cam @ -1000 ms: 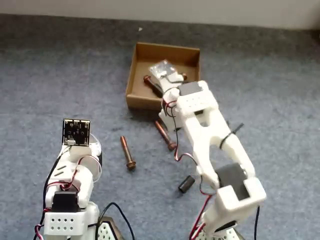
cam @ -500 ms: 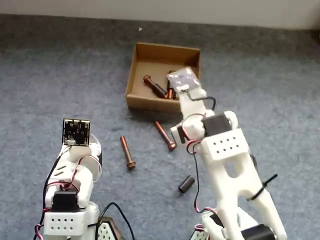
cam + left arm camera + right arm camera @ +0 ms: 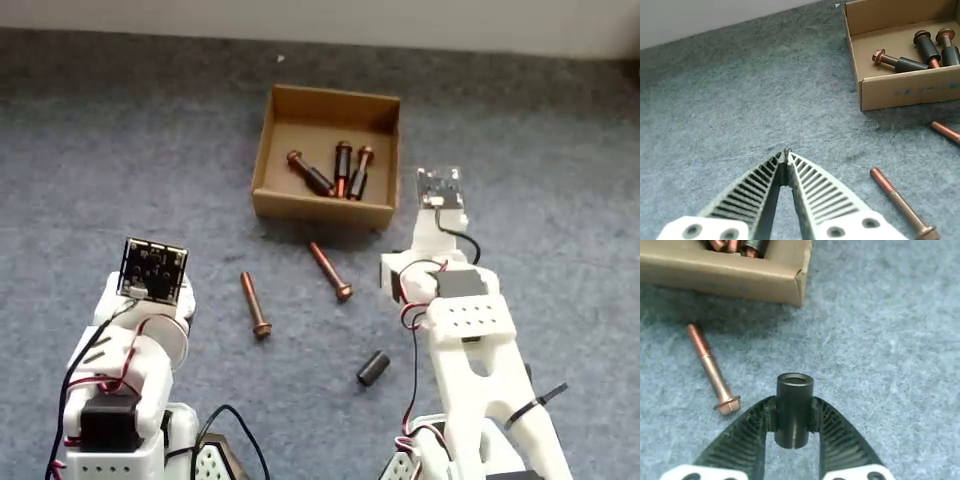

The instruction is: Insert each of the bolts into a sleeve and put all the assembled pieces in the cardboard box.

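Note:
In the right wrist view my right gripper is shut on a black sleeve, held upright just above the carpet. One copper bolt lies beside it, near the cardboard box. From above, the box holds three bolts fitted with sleeves. Two bare bolts lie in front of it, and a loose sleeve lies nearer the arms. My left gripper is shut on nothing, well above the carpet, left of a bolt.
Grey carpet covers the whole work area. A pale wall runs along the far edge behind the box. The right arm stands right of the loose bolts, the left arm at the near left.
The right arm has drawn back from over the box to the right and toward the near side, uncovering the pieces inside. The left arm has shifted slightly.

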Available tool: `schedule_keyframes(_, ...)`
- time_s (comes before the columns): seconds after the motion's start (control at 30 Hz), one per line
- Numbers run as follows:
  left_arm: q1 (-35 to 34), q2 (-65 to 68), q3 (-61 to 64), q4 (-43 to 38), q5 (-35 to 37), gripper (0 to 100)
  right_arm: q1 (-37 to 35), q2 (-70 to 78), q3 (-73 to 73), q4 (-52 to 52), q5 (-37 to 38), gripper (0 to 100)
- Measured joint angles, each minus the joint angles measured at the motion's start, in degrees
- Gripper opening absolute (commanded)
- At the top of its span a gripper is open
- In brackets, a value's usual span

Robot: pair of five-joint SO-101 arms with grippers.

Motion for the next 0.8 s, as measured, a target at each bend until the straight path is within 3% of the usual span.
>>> schedule_keyframes(0.2, 0.0, 4.8, -6.4, 3.3, -4.0, 1, 0.3, 0.0, 0.0, -0.7, -0.3, 0.6)
schedule_keyframes(0.4, 0.0, 24.4, -16.4, 3.4, -8.9, 1, 0.4, 0.0, 0.8, -0.9, -0.3, 0.6)
schedule_keyframes(0.57, 0.0, 41.8, -25.2, 4.4, -20.5, 4, 0.4, 0.0, 1.2, -0.9, -0.3, 0.6)
schedule_keyframes(0.8, 1.6, 60.7, -37.8, 12.7, -37.0, 15, 1.8, 0.0, 1.2, -1.3, -0.3, 0.6)
